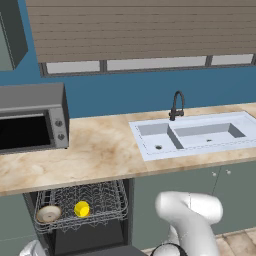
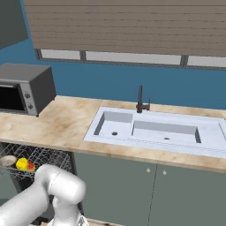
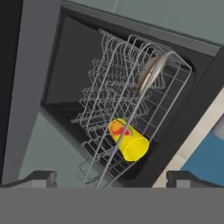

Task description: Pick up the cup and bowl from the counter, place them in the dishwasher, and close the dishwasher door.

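The dishwasher (image 1: pixel 85 235) stands open under the counter (image 1: pixel 100 150), its grey wire rack (image 1: pixel 102 197) pulled out. The yellow cup (image 1: pixel 82 208) lies on its side in the rack, red-orange markings showing (image 3: pixel 129 142). Beside it, the tan bowl (image 1: pixel 48 214) leans among the rack's wires (image 3: pixel 151 70). Both also appear low at the left in the right base view: cup (image 2: pixel 23 164), bowl (image 2: pixel 7 160). The dishwasher door (image 3: pixel 30 87) hangs lowered as a grey panel at the left of the hand view. My gripper (image 3: pixel 113 178) is open, facing the rack from a short distance, with nothing between its fingers.
A grey microwave (image 1: pixel 30 120) sits on the counter's left end. The white double sink (image 1: pixel 195 135) with a dark faucet (image 1: pixel 176 106) lies to the right. Grey-green cabinet doors (image 2: pixel 145 190) flank the dishwasher. My white arm (image 1: pixel 192 217) rises beside the opening.
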